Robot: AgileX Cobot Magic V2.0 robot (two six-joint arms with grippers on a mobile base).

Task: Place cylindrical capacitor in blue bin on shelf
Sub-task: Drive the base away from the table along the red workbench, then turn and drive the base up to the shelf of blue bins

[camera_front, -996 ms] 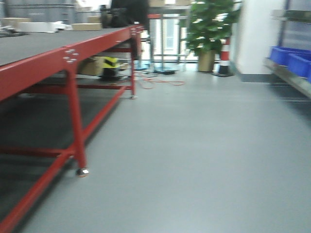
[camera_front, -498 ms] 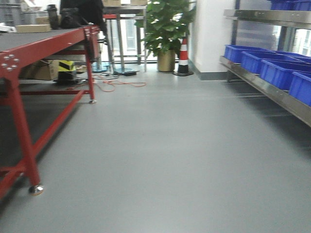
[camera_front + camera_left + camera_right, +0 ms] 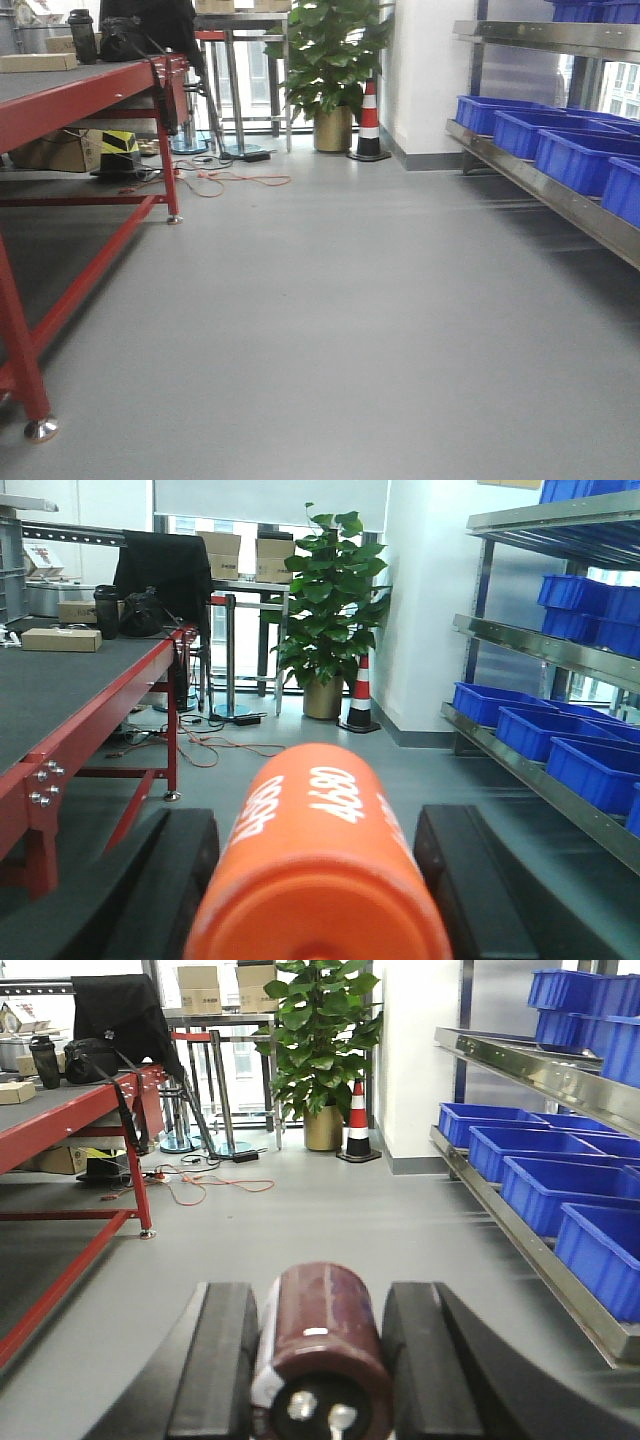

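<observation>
My right gripper [image 3: 320,1305] is shut on the cylindrical capacitor [image 3: 325,1350], a dark maroon can with two metal terminals facing the camera. My left gripper [image 3: 318,830] is shut on an orange cylinder [image 3: 320,880] printed "4680". The steel shelf [image 3: 560,195] runs along the right wall, with several blue bins [image 3: 575,155] on its low level. The shelf also shows in the right wrist view [image 3: 520,1240] with its blue bins [image 3: 545,1190], and in the left wrist view [image 3: 530,780]. Both grippers are held above the grey floor, well short of the shelf.
A red-framed workbench [image 3: 90,95] stands at the left, with a caster foot [image 3: 40,430] near the front. A potted plant [image 3: 325,50] and a traffic cone [image 3: 369,120] stand at the far end. Orange cables [image 3: 220,180] lie on the floor.
The front view has swung to the right: the red workbench has slid off to the left, and the shelf with its blue bins has come further into view on the right.
</observation>
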